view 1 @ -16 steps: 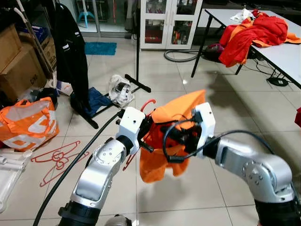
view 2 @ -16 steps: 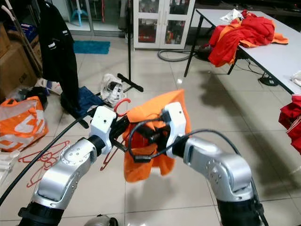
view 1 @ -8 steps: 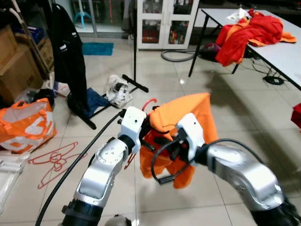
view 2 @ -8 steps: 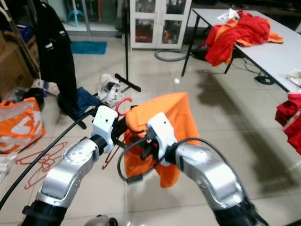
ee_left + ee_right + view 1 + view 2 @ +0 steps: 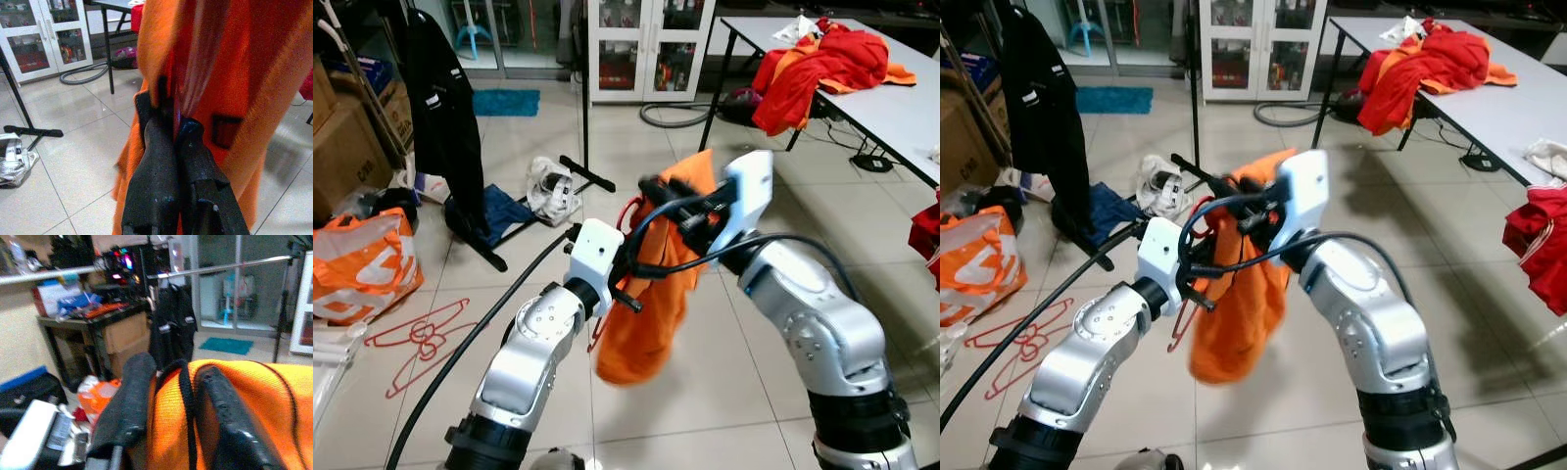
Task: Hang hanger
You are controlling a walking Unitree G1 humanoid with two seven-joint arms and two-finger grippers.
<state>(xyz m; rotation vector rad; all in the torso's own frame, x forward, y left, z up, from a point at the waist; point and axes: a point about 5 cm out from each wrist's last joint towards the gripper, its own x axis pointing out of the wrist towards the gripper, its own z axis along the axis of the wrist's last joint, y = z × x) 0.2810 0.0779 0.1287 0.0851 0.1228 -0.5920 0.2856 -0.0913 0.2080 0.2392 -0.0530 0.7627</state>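
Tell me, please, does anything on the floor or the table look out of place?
Yes. Red hangers lie loose on the floor tiles instead of on a rail, clothes are heaped at the foot of the rack, and red and orange garments lie crumpled on the white table.

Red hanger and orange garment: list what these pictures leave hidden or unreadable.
- Red hanger: head views, mostly covered by the orange garment; only its hook and a lower end of one arm show.
- Left wrist view: hanger blurred above the left gripper.
- Right gripper: garment covers what its fingers pinch.
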